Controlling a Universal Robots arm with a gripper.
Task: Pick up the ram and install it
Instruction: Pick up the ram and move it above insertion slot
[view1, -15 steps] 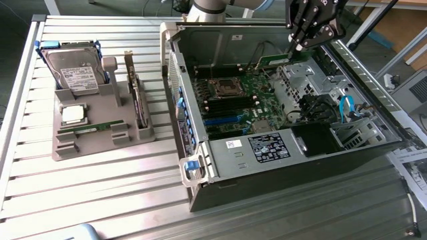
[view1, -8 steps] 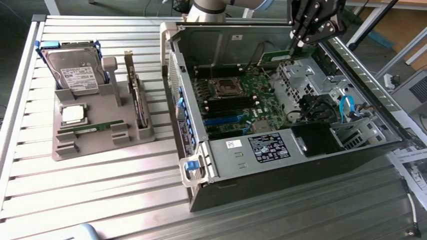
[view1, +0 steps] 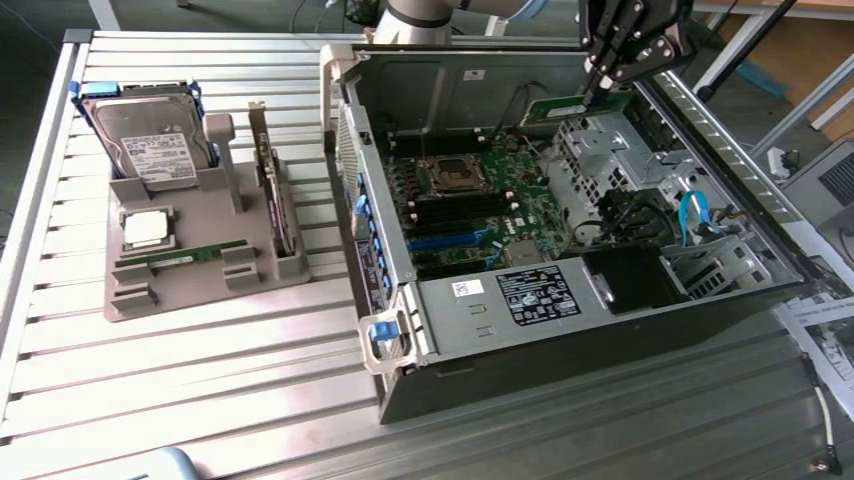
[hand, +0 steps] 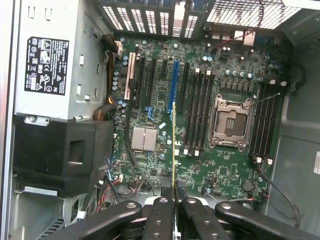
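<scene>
My gripper hangs over the far right part of the open computer case in the exterior view, shut on the ram, a thin green stick held above the motherboard. In the wrist view the ram appears edge-on as a thin line running out from between the black fingers of the gripper. Below it lie the black memory slots beside the processor socket, with more slots on the socket's other side.
A grey parts holder on the slatted table at the exterior view's left carries a hard drive with blue rails, a square silver processor, a green stick and an upright card. Drive cage and power supply crowd the case.
</scene>
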